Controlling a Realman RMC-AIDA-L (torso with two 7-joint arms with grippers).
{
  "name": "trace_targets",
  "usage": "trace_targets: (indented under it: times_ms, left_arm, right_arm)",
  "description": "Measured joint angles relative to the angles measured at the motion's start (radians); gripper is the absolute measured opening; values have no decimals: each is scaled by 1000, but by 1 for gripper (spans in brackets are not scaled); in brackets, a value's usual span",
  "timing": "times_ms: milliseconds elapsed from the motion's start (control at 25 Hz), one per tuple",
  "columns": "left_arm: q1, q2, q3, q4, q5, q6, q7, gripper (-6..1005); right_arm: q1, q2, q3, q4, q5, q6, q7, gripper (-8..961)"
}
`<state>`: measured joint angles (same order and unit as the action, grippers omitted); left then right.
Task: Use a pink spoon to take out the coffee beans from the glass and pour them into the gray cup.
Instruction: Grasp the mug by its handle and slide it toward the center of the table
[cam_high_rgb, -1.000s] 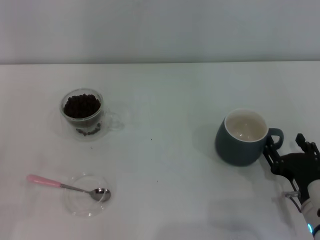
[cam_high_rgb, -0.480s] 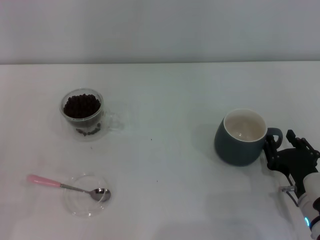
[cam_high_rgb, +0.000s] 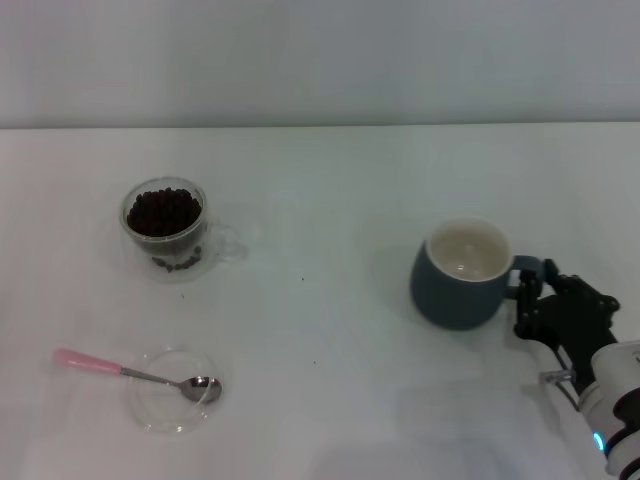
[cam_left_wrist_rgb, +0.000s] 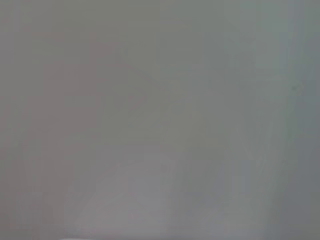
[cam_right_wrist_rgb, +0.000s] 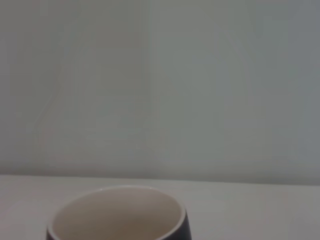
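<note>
The gray cup (cam_high_rgb: 458, 278) stands on the right of the white table, empty, its handle toward my right gripper (cam_high_rgb: 532, 296). That gripper is closed on the handle. The cup's cream inside also shows in the right wrist view (cam_right_wrist_rgb: 117, 214). The glass (cam_high_rgb: 166, 232) stands far left, full of coffee beans (cam_high_rgb: 163, 211). The pink spoon (cam_high_rgb: 100, 365) lies at the front left with its metal bowl resting on a flat clear saucer (cam_high_rgb: 150, 412). My left gripper is out of view; its wrist view shows only a blank surface.
A white wall runs along the table's far edge (cam_high_rgb: 320, 127). A few tiny dark specks (cam_high_rgb: 303, 279) lie on the table between the glass and the cup.
My right gripper has moved left and closed on the cup's handle, and the gray cup has shifted left with it. The glass and spoon have not moved.
</note>
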<state>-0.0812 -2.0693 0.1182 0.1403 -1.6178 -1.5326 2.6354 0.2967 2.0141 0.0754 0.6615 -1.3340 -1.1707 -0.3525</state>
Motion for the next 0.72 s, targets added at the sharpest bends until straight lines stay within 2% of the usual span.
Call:
trace_targets:
  times_ms: [80,280,720]
  left_arm:
    - [0,0,0,3,-3,0,0,862]
    - [0,-1,0,10,-8,0,0,862]
    - [-4,0,0,10,-8,0,0,861]
  right_arm:
    - [0,0,1,-3,-39,5,29,402]
    - [0,0,1,-15,-108,9,85,192]
    - [10,0,0,-16,-230,42,89,168]
